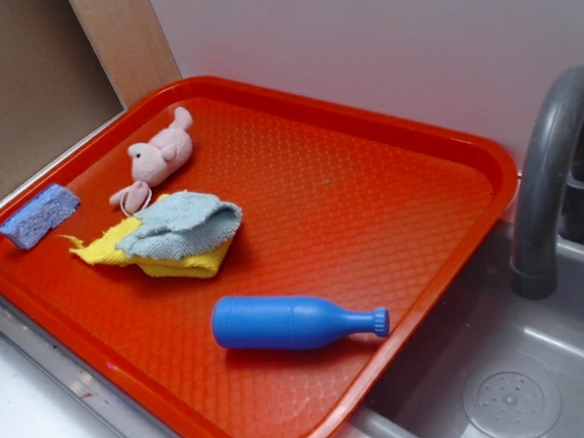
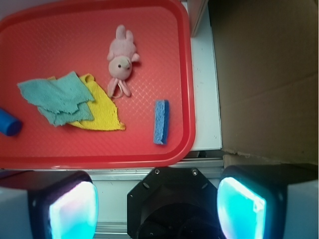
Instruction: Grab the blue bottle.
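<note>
A red plastic tray [image 1: 370,188] with a waffle-textured floor fills most of the exterior view, set on a white table [image 1: 26,428] with a metal strip along its near edge. Behind it rises a plain white wall [image 1: 359,34], with a pale wooden board [image 1: 124,40] and brown cardboard [image 1: 22,87] at the left corner. To the right lies a grey toy sink [image 1: 523,373] with a round drain and a curved grey faucet [image 1: 545,176].

The blue bottle [image 1: 291,321] lies on its side near the tray's front edge, cap pointing toward the sink, well apart from the other things. In the wrist view only its end shows (cut off by the left border) [image 2: 9,122].

A pale grey-blue cloth [image 1: 187,226] lies on top of a yellow cloth [image 1: 169,258]; a pink plush animal [image 1: 159,156] lies just beside them, and a purplish-blue sponge [image 1: 39,215] rests near the tray's left corner.

The end effector [image 2: 157,209] hangs over the table just outside the tray's rim, its two fingers [image 2: 70,209] spread wide and holding nothing.
</note>
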